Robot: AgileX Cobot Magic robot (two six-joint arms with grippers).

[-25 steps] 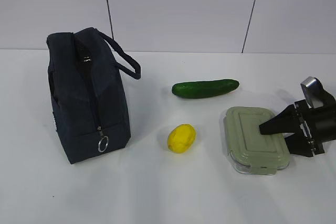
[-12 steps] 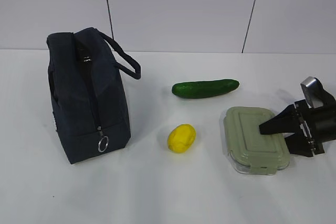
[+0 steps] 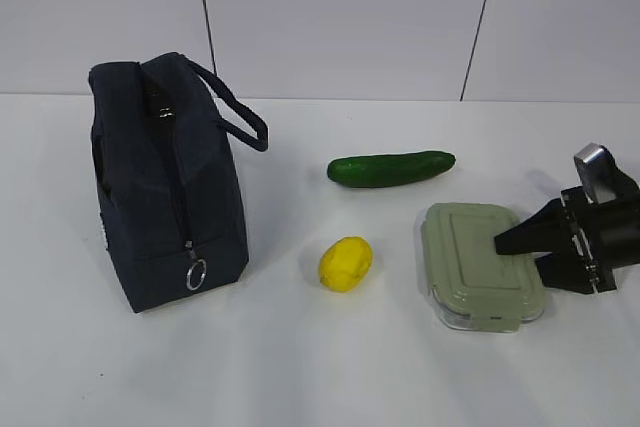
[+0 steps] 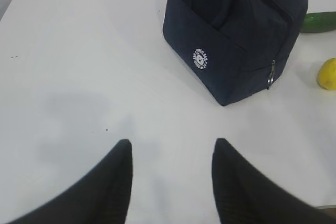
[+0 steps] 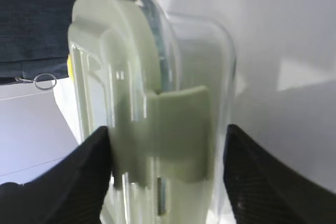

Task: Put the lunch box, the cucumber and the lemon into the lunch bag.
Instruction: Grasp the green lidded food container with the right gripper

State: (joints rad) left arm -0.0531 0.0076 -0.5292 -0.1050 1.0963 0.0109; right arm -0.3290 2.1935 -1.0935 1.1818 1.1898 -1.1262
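Note:
The lunch box (image 3: 470, 262), clear with a sage-green lid, lies flat at the right of the table. My right gripper (image 3: 518, 255) reaches in from the right and is closing on the box's right end. In the right wrist view one finger lies against the lid and the other against the clear base of the lunch box (image 5: 142, 77). The lemon (image 3: 346, 263) sits left of the box, and the cucumber (image 3: 390, 168) lies behind both. At the left stands the navy lunch bag (image 3: 165, 187), upright, its zipper looking shut. My left gripper (image 4: 172, 142) hangs open over bare table, short of the lunch bag (image 4: 231, 35).
A metal ring pull (image 3: 196, 274) hangs at the bag's lower front. One loop handle sticks out towards the cucumber. A white wall stands close behind the table.
The right gripper's jaws have narrowed onto the lunch box, and the box has shifted slightly to the left. The left gripper, bag, lemon and cucumber have not moved.

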